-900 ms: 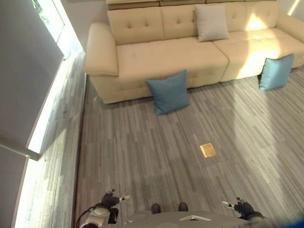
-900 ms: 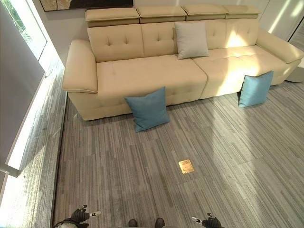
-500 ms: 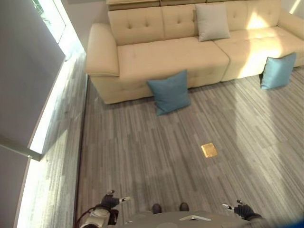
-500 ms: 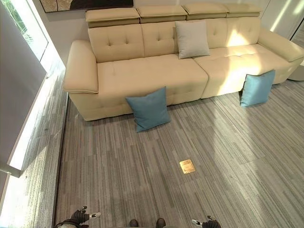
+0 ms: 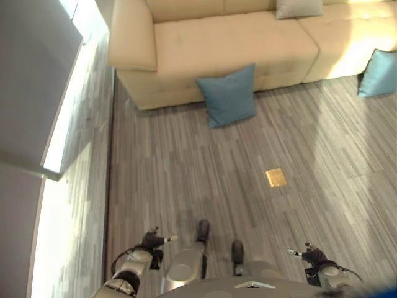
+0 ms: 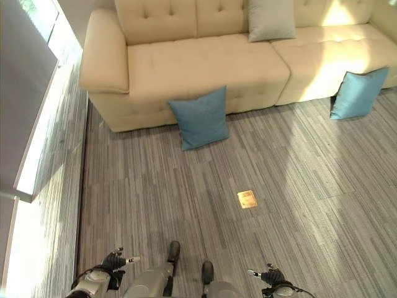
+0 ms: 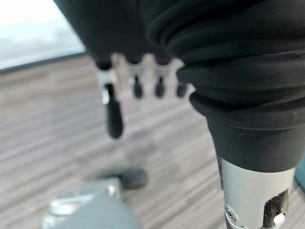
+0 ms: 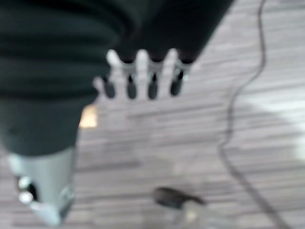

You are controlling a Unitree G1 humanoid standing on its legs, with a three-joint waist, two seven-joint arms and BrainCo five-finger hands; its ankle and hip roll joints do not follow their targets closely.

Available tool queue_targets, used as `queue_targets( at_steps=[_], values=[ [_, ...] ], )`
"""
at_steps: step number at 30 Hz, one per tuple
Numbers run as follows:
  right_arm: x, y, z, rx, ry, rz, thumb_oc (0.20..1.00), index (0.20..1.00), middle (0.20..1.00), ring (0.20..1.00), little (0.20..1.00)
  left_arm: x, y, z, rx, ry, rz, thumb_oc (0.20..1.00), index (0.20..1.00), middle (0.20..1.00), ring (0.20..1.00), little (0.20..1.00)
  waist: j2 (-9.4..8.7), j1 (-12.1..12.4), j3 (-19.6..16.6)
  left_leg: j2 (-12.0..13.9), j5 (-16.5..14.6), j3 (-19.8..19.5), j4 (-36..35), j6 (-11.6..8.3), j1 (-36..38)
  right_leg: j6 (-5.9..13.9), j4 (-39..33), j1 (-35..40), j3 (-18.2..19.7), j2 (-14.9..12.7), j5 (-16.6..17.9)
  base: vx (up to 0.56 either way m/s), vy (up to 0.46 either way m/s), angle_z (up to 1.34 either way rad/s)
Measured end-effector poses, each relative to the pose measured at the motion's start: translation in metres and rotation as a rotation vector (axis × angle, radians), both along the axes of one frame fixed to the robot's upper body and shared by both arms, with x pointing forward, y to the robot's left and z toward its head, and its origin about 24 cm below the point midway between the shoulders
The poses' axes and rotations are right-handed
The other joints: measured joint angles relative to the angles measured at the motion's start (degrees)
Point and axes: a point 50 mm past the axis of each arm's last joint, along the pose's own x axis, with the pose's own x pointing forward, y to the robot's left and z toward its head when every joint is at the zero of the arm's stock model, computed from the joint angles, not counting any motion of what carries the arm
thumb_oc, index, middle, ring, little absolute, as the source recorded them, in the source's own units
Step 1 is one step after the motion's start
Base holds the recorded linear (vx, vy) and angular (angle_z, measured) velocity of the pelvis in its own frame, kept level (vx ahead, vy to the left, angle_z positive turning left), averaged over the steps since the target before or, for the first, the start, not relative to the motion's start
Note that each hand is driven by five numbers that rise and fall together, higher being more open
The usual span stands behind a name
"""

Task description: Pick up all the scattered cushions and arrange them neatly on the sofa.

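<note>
A blue cushion point(image 5: 228, 96) leans on the floor against the front of the beige sofa point(image 5: 229, 46). A second blue cushion point(image 6: 358, 93) leans against the sofa further right. A grey cushion point(image 6: 271, 20) stands upright on the seat against the backrest. My left hand point(image 5: 152, 239) hangs low at the near left, fingers relaxed and holding nothing. Low at the near right is my right hand point(image 5: 313, 256), also open and empty. Both hands are far from the cushions, with bare floor past the fingers point(image 7: 113, 114) in the wrist views.
Grey striped floor lies between me and the sofa, with a small brass floor plate point(image 5: 276, 177) set in it. A grey wall panel and bright window strip point(image 5: 56, 136) run along the left side.
The whole view has shifted: the sofa and cushions sit higher and nearer in the picture, so the camera has moved forward and tilted down. Both hands stay low and open.
</note>
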Motion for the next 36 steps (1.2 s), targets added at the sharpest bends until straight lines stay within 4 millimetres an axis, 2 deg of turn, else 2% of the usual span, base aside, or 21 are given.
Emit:
queue_targets(
  at_steps=[3, 5, 6, 8, 9, 10, 12, 14, 15, 17, 19, 20, 21, 22, 24, 28, 30, 31, 33, 34, 36],
  values=[
    [0.011, 0.006, 0.003, 0.015, -0.039, 0.02, 1.0, 1.0, 1.0, 1.0, 1.0, 0.005, 0.001, 0.002, 0.006, -0.013, -0.006, 1.0, 1.0, 1.0, 1.0, 1.0, 0.63, -0.1, -0.79, -1.0, -0.89, 2.51, -2.74, 3.84, 3.91, 5.5, 15.71, -5.92, 1.13, -1.19, -4.42, 0.16, 0.152, -0.51],
    [0.025, 0.009, 0.007, 0.011, -0.071, 0.074, 1.0, 1.0, 1.0, 1.0, 1.0, 0.016, 0.005, 0.007, 0.027, -0.035, -0.036, 1.0, 1.0, 1.0, 1.0, 1.0, 0.81, -0.22, -0.52, -0.99, -2.31, 3.38, -2.45, 5.27, 5.87, 8.91, 40.77, -17.95, 1.46, -1.11, -4.78, 0.19, 0.129, -0.16],
    [0.033, 0.011, 0.011, 0.014, -0.105, 0.083, 1.0, 1.0, 1.0, 1.0, 1.0, 0.021, 0.006, 0.01, 0.035, -0.05, -0.05, 1.0, 1.0, 1.0, 1.0, 1.0, 0.82, -0.68, -0.27, -1.28, -3.69, 3.88, -2.64, 5.05, 7.32, 9.04, 46.45, -22.06, 1.34, -1.49, -5.13, 0.26, 0.092, -0.15],
    [0.041, 0.013, 0.015, 0.022, -0.152, 0.085, 1.0, 1.0, 1.0, 1.0, 1.0, 0.018, 0.007, 0.009, 0.036, -0.044, -0.046, 1.0, 1.0, 1.0, 1.0, 1.0, 0.9, -0.67, -0.15, -1.75, -4.29, 4.74, -2.63, 4.93, 9.4, 7.8, 43.36, -24.71, 1.37, -1.69, -5.81, 0.3, -0.008, -0.1],
    [0.047, 0.014, 0.018, 0.022, -0.174, 0.095, 1.0, 1.0, 1.0, 1.0, 1.0, 0.018, 0.007, 0.009, 0.032, -0.046, -0.041, 1.0, 1.0, 1.0, 1.0, 1.0, 0.77, -1.11, -0.21, -1.89, -6.82, 4.7, -2.68, 3.97, 11.02, 7.59, 36.62, -25.95, 0.26, -1.25, -5.5, 0.47, -0.168, -0.26],
    [0.051, 0.016, 0.019, 0.025, -0.181, 0.1, 1.0, 1.0, 1.0, 1.0, 1.0, 0.004, 0.013, 0.004, 0.032, -0.011, 0.006, 1.0, 1.0, 1.0, 1.0, 1.0, -0.15, -0.38, -0.73, -2.16, -9.35, 5.95, -2.67, 2.94, 12.51, 6.73, 20.33, -25.98, -5.74, -1.3, -1.91, 0.37, -0.153, -0.3],
    [0.047, 0.015, 0.017, 0.024, -0.169, 0.095, 1.0, 1.0, 1.0, 1.0, 1.0, -0.005, 0.019, 0.001, 0.038, 0.023, 0.053, 1.0, 1.0, 1.0, 1.0, 1.0, -1.28, -0.68, -1.54, -2.25, -11.12, 5.49, -2.65, 2.4, 14.36, 6.72, 6.4, -24.58, -7.78, -0.34, 3.69, 0.33, -0.171, 0.03],
    [0.024, 0.01, 0.008, 0.013, -0.091, 0.071, 1.0, 1.0, 1.0, 1.0, 1.0, -0.015, 0.016, -0.003, 0.027, 0.045, 0.057, 1.0, 1.0, 1.0, 1.0, 1.0, -2.1, -1.53, -2.32, -2.05, -12.66, 2.56, -2.24, 0.29, 19.5, 3.66, 8.45, -21.22, -7.24, 0.7, 6.31, 0.33, -0.214, 0.72],
    [0.009, 0.006, 0.003, 0.006, -0.04, 0.055, 1.0, 1.0, 1.0, 1.0, 1.0, -0.017, 0.008, -0.005, 0.007, 0.048, 0.056, 1.0, 1.0, 1.0, 1.0, 1.0, -1.96, -1.5, -3.51, -1.66, -13.56, 1.02, -0.37, -1.11, 21.93, -0.66, 7.63, -17.9, -5.37, 1.38, 11.35, 0.25, -0.241, 0.55],
    [0.004, 0.003, 0.003, -0.001, -0.029, 0.058, 1.0, 1.0, 1.0, 1.0, 1.0, -0.026, -0.003, -0.01, -0.025, 0.068, 0.062, 1.0, 1.0, 1.0, 1.0, 1.0, -0.96, -0.09, -6.07, -0.42, -13.22, 0.15, 7.39, -1.99, 20.07, -2.33, 0.33, -11.38, -4.79, 2.88, 12.16, 0.15, -0.314, 0.14],
    [0.006, 0.004, 0.005, -0.002, -0.055, 0.081, 1.0, 1.0, 1.0, 1.0, 1.0, -0.006, -0.012, -0.004, -0.038, 0.004, 0.011, 1.0, 1.0, 1.0, 1.0, 1.0, -3.05, 0.11, -6.05, -1.32, -13.13, 2.35, 31.6, -6.87, 6.6, -4.4, -0.21, -10.39, -6.62, 0.97, 10.93, 0.12, -0.215, 0.47],
    [0.01, 0.005, 0.005, -0.001, -0.061, 0.084, 1.0, 1.0, 1.0, 1.0, 1.0, 0.008, -0.016, 0.001, -0.043, -0.042, -0.021, 1.0, 1.0, 1.0, 1.0, 1.0, -4.08, 0.86, -5.36, -0.9, -13.37, 3.25, 38.66, -7.06, 1.24, -4.76, -0.17, -9.89, -6.75, 0.88, 10.08, 0.15, -0.131, 0.35],
    [0.012, 0.008, 0.005, 0.005, -0.061, 0.085, 1.0, 1.0, 1.0, 1.0, 1.0, 0.015, -0.016, 0.005, -0.043, -0.068, -0.034, 1.0, 1.0, 1.0, 1.0, 1.0, -4.86, 1.68, -4.71, -0.85, -14.27, 3.36, 38.03, -6.84, -0.8, -5.32, -0.18, -8.84, -6.69, 0.91, 9.37, 0.18, -0.091, 0.1],
    [0.016, 0.012, 0.004, 0.012, -0.065, 0.094, 1.0, 1.0, 1.0, 1.0, 1.0, 0.02, -0.013, 0.007, -0.033, -0.08, -0.037, 1.0, 1.0, 1.0, 1.0, 1.0, -6.24, 1.64, -3.84, -0.85, -14.55, 3.5, 32.03, -6.47, -2.38, -5.63, -0.19, -7.02, -6.85, 0.82, 8.17, 0.2, -0.062, 0.04],
    [0.017, 0.008, 0.005, 0.0, -0.061, 0.098, 1.0, 1.0, 1.0, 1.0, 1.0, 0.022, -0.009, 0.009, -0.021, -0.085, -0.051, 1.0, 1.0, 1.0, 1.0, 1.0, -6.36, 0.31, -2.33, -0.79, -12.9, 3.69, 15.81, -5.25, -4.58, -3.93, -0.26, -3.75, -8.29, 0.94, 5.24, 0.23, -0.028, 0.17],
    [0.007, 0.001, 0.003, -0.021, -0.006, 0.085, 1.0, 1.0, 1.0, 1.0, 1.0, 0.008, -0.007, 0.002, -0.016, -0.026, -0.033, 1.0, 1.0, 1.0, 1.0, 1.0, -2.62, -0.05, -1.46, -0.22, -1.34, 3.77, 2.51, -4.27, -6.94, -2.32, -0.56, -0.45, -7.1, 2.72, 0.62, 0.24, 0.037, -0.14],
    [0.006, 0.004, 0.002, -0.014, -0.004, 0.09, 1.0, 1.0, 1.0, 1.0, 1.0, -0.014, -0.002, -0.005, -0.01, 0.038, -0.005, 1.0, 1.0, 1.0, 1.0, 1.0, -1.05, -0.14, -2.18, 0.0, 0.02, 3.52, 3.19, -2.2, -3.59, -1.2, -0.21, 2.43, -5.76, 3.27, -0.95, 0.27, 0.131, -0.43],
    [0.005, 0.005, 0.001, -0.013, 0.0, 0.092, 1.0, 1.0, 1.0, 1.0, 1.0, -0.02, -0.002, -0.007, -0.01, 0.052, 0.001, 1.0, 1.0, 1.0, 1.0, 1.0, -1.16, -0.21, -2.37, -1.01, 0.47, 3.58, 0.3, 2.01, -0.54, 0.1, 0.37, 3.65, -4.8, 2.43, -2.06, 0.2, 0.153, -0.43],
    [0.016, 0.008, 0.004, -0.003, -0.043, 0.1, 1.0, 1.0, 1.0, 1.0, 1.0, -0.024, -0.003, -0.008, -0.013, 0.062, 0.0, 1.0, 1.0, 1.0, 1.0, 1.0, 0.83, -0.14, -2.04, 0.14, 0.85, 4.22, -2.86, 4.3, 3.65, 3.92, 12.45, -0.11, -4.61, 2.61, -4.78, 0.09, 0.107, -0.44],
    [0.025, 0.013, 0.008, 0.008, -0.084, 0.119, 1.0, 1.0, 1.0, 1.0, 1.0, -0.018, 0.0, -0.006, -0.003, 0.048, -0.009, 1.0, 1.0, 1.0, 1.0, 1.0, 1.3, -0.29, -2.04, 0.25, -0.12, 4.36, -2.81, 5.23, 4.7, 6.22, 23.51, -5.42, -4.81, 1.85, -7.87, 0.11, 0.071, -0.12],
    [0.038, 0.017, 0.014, 0.019, -0.139, 0.138, 1.0, 1.0, 1.0, 1.0, 1.0, 0.002, 0.004, 0.002, 0.016, 0.001, -0.032, 1.0, 1.0, 1.0, 1.0, 1.0, 0.8, 0.01, -1.94, -1.4, -1.7, 4.71, -2.8, 5.19, 6.49, 8.11, 37.21, -14.75, -3.04, -1.27, -9.55, 0.15, 0.033, 0.05]
  ],
)
